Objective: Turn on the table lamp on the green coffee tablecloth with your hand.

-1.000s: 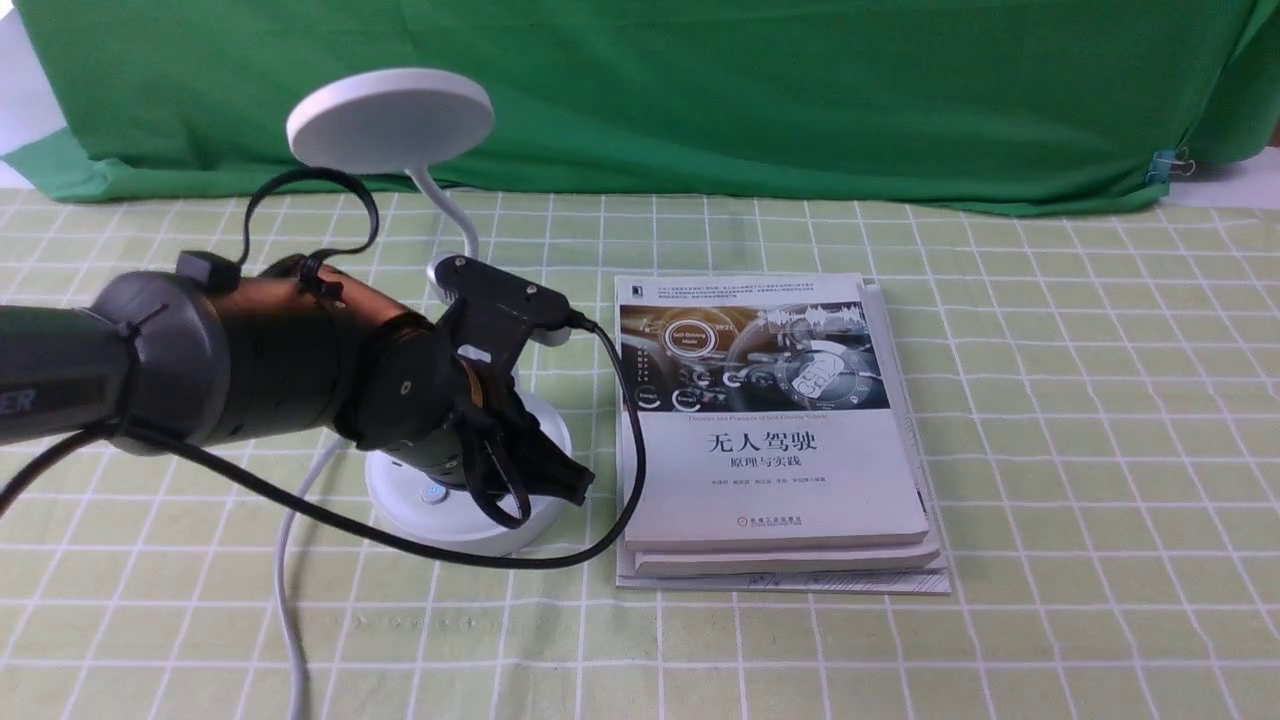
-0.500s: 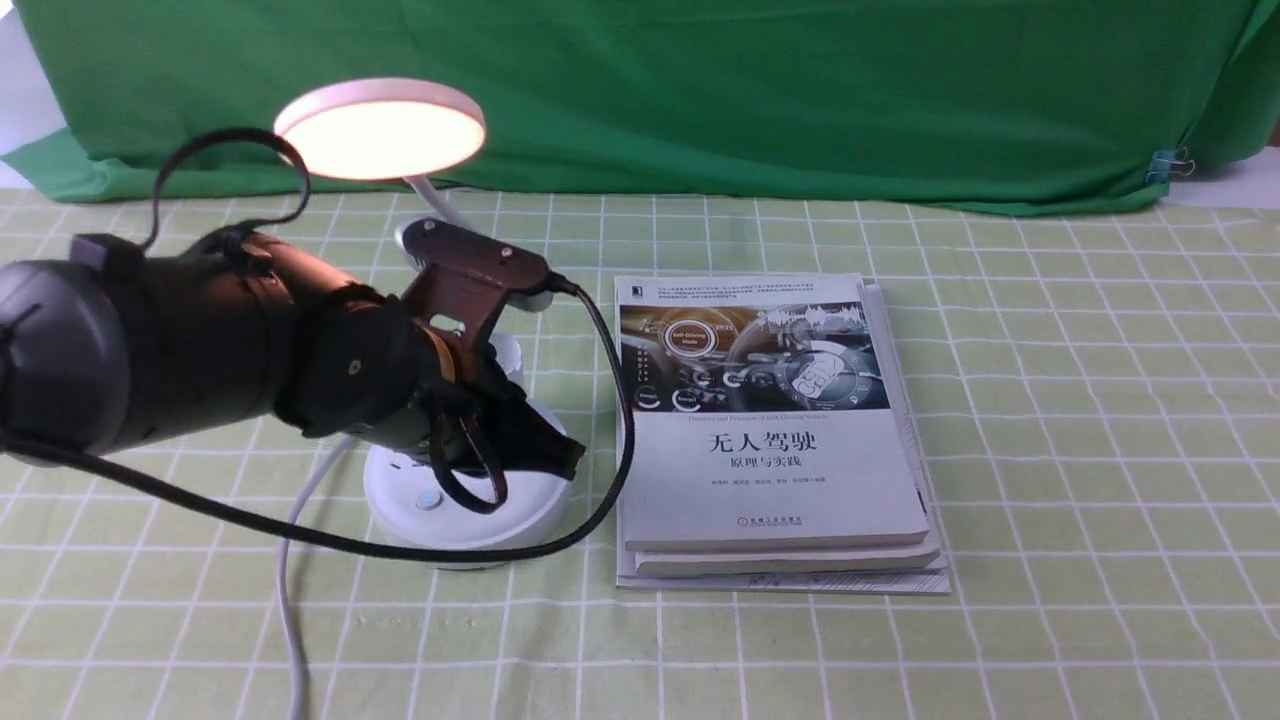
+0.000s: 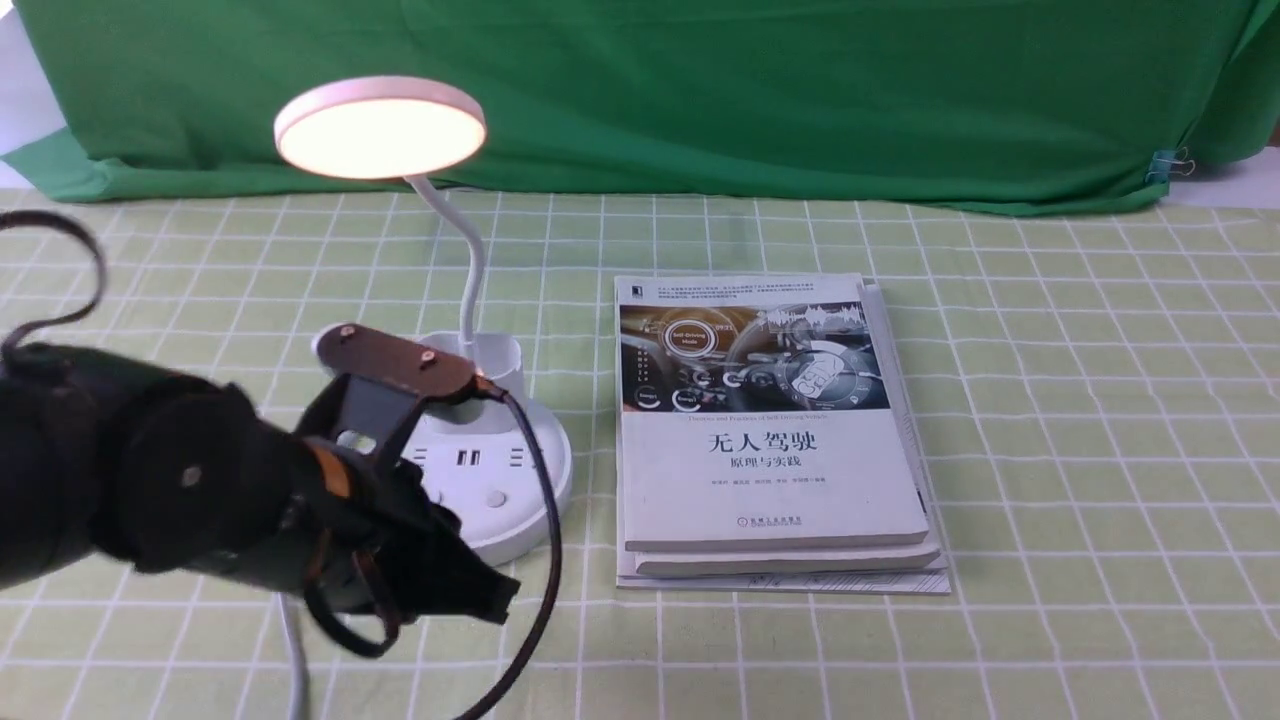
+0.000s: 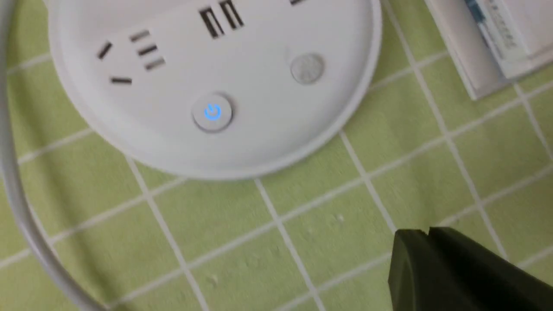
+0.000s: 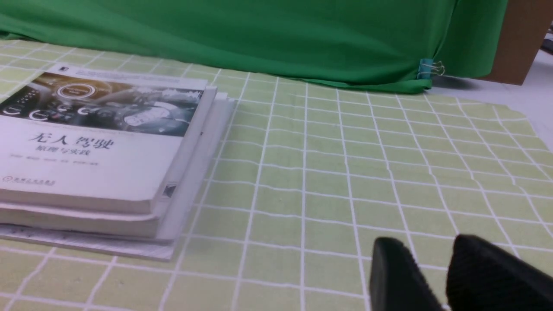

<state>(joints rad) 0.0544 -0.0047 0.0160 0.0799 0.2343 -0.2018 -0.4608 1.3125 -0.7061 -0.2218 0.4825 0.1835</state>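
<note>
The white table lamp stands on the green coffee tablecloth [image 3: 1050,420], and its disc head [image 3: 380,125] glows warm yellow. Its round base [image 3: 545,470] shows sockets and two buttons. In the left wrist view the power button [image 4: 211,112] glows blue on the base [image 4: 259,129], beside a plain button [image 4: 307,68]. My left gripper [image 3: 495,595] is shut and empty. It hangs over the cloth just in front of the base, apart from it, and its tip also shows in the left wrist view [image 4: 425,234]. My right gripper [image 5: 427,246] is open and empty, low over bare cloth.
A stack of books [image 3: 770,430] lies right of the lamp base and shows in the right wrist view [image 5: 99,147]. The lamp's white cord [image 4: 17,207] runs from the base toward the near edge. A dark green backdrop [image 3: 700,90] hangs behind.
The lamp head went from unlit to lit. My left arm has drawn back from the lamp base toward the near left, leaving the base partly uncovered.
</note>
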